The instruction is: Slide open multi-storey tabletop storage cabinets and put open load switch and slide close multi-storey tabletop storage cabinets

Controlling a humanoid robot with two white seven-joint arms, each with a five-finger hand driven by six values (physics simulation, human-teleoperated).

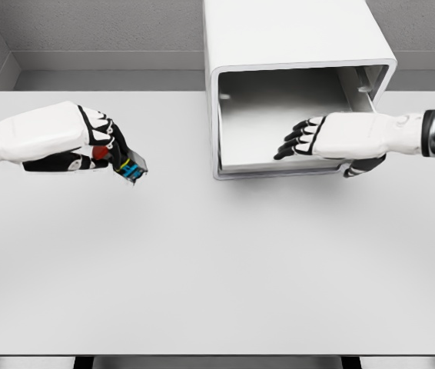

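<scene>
Small dark load switch with a red knob and blue-yellow terminals (127, 164) sits in the left hand (98, 146), held above the left part of the plain white worktop (217, 284), well apart from the cabinet. Judged rigid plastic, light, small; hard casing likely a bit slippery, and the terminal end sticks out past the grip, so a knock on the drawer wall could twist it. Best hold looks like the body sides, clear of the knob and terminals. Left fingers (104, 127) curled around the switch, thumb underneath, palm turned down and inward, forearm coming in roughly level from the left edge.

White boxy multi-storey storage cabinet with rounded corners (294, 38) stands at the far edge of the worktop, right of centre. Its pale grey drawer (279, 123) is slid out toward the robot and looks empty. Drawer probably stiff sheet plastic or metal, runs on slides; push or pull at the front rim.

Right hand (321, 138) reaches in from the right edge, over the drawer's front right part. Right fingers (293, 142) loosely bent, slightly spread, holding nothing; thumb hangs below near the front rim. Contact with the drawer cannot be told.
</scene>
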